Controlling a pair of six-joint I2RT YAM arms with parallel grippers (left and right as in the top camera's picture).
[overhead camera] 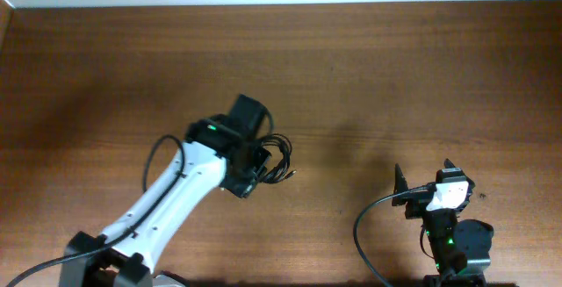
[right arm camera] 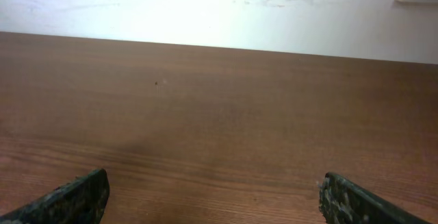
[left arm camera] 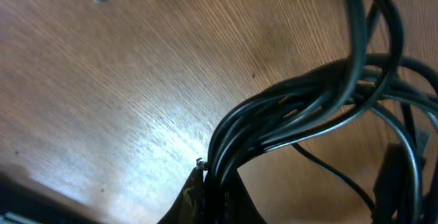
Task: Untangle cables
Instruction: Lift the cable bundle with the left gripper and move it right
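Observation:
The cables (overhead camera: pixel 279 157) are a bundle of thin black cords looped together near the table's middle. My left gripper (overhead camera: pixel 260 166) is shut on the bundle. In the left wrist view the cables (left arm camera: pixel 294 111) fan up and to the right from between my fingers (left arm camera: pixel 217 190), several strands gathered side by side, a little above the wood. My right gripper (overhead camera: pixel 423 175) is open and empty at the front right, far from the cables. In the right wrist view its two fingertips (right arm camera: pixel 212 196) stand wide apart over bare wood.
The brown wooden table (overhead camera: pixel 395 76) runs back to a white wall (right arm camera: pixel 219 5). A thicker black cable (overhead camera: pixel 362 234) curves from the right arm's base at the front edge. The left arm (overhead camera: pixel 167 199) lies diagonally from the front left.

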